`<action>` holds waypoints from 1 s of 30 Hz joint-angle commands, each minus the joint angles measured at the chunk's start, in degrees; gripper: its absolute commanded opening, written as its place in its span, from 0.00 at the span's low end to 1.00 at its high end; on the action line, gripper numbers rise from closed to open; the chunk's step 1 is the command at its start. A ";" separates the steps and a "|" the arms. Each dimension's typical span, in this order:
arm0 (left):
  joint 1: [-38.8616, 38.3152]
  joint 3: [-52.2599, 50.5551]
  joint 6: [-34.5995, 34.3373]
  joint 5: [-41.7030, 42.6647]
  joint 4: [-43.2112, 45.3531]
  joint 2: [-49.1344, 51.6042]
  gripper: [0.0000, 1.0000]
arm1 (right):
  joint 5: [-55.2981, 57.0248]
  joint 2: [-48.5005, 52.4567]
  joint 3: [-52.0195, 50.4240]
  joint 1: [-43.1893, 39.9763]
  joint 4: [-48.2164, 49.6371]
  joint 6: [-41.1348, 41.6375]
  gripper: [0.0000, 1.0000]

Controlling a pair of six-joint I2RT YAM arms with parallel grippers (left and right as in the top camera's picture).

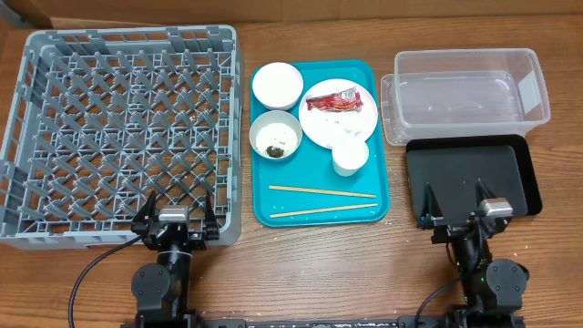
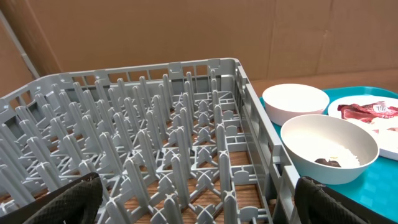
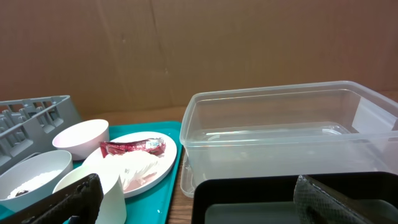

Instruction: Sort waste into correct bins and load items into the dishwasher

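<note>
We see the left gripper (image 1: pixel 178 202), jaws wide and empty, at the near wall of the rack (image 1: pixel 137 36); the right gripper (image 1: pixel 454 196), likewise, over the black tray (image 1: pixel 506 169).

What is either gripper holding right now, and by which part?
Nothing is held. The left gripper, by the dish rack, and the right gripper, over the black tray, both stand open and empty.
</note>
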 commanded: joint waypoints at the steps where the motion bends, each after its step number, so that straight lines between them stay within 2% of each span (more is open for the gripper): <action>1: -0.22 -0.39 0.85 0.50 0.24 -0.74 1.00 | 0.33 -0.68 -0.59 0.33 0.33 -0.17 1.00; 12: -0.22 -0.39 0.85 0.59 1.27 -0.74 1.00 | 0.31 -0.68 -0.59 0.33 0.33 -0.17 1.00; 17: -0.22 -0.39 0.85 4.44 4.92 -0.74 1.00 | 0.28 -0.68 -0.59 0.33 0.50 -0.17 1.00; 23: -0.22 -0.37 -1.53 4.52 9.29 -0.74 1.00 | -0.66 -0.68 -0.44 0.33 4.63 -0.20 1.00; 30: -0.22 3.50 -3.45 4.57 10.38 -0.31 1.00 | -0.83 -0.68 5.25 0.33 5.75 -0.22 1.00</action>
